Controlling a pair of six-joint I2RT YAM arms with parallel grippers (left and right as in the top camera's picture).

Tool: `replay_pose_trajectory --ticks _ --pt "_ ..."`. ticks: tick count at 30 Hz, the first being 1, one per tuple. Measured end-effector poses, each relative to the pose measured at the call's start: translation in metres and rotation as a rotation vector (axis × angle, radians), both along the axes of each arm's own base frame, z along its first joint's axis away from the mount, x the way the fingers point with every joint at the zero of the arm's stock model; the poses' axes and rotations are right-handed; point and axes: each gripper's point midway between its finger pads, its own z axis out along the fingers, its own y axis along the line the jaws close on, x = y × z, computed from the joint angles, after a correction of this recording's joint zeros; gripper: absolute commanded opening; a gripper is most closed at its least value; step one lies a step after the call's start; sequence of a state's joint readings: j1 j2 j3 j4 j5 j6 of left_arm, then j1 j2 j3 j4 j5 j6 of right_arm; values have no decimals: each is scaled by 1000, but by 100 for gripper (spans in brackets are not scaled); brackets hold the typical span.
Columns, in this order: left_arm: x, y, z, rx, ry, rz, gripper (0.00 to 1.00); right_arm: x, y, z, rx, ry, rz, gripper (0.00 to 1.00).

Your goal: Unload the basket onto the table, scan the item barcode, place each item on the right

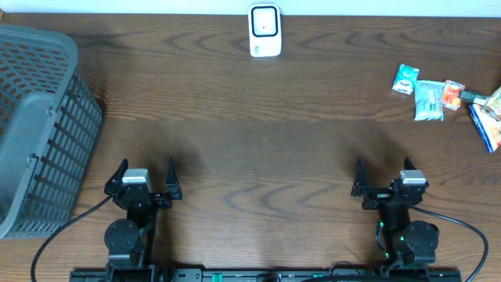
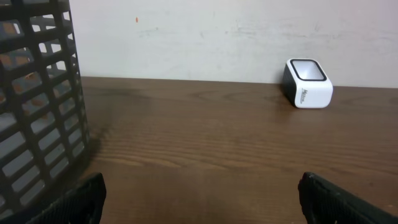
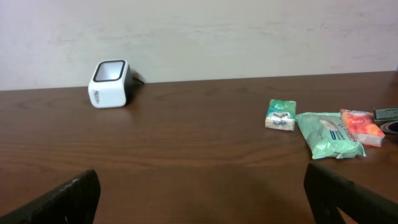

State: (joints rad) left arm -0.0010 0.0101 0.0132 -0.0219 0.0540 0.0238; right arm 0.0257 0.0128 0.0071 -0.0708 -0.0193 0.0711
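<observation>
A white barcode scanner (image 1: pixel 264 30) with a dark window stands at the table's far edge; it shows too in the left wrist view (image 2: pixel 308 83) and the right wrist view (image 3: pixel 109 83). Several small packets lie at the far right: a small green-white one (image 1: pixel 405 79), a pale green pack (image 1: pixel 428 100) and an orange one (image 1: pixel 452 93). The right wrist view shows the same green-white packet (image 3: pixel 280 114), green pack (image 3: pixel 328 134) and orange packet (image 3: pixel 361 126). My left gripper (image 1: pixel 145 175) and right gripper (image 1: pixel 383 176) rest near the front edge, both open and empty.
A grey plastic basket (image 1: pixel 35 125) takes up the left side, and its slatted wall (image 2: pixel 37 112) fills the left of the left wrist view. A blue packet (image 1: pixel 486 125) and other small things lie at the right edge. A pale wall rises behind the table.
</observation>
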Motion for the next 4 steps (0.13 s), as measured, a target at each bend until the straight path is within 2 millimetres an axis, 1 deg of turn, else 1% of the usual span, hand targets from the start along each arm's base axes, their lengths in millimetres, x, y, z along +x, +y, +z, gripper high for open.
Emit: replay_pose_trajectory --ticks 4 --pt "0 0 0 0 0 0 98 0 0 0 0 0 0 99"
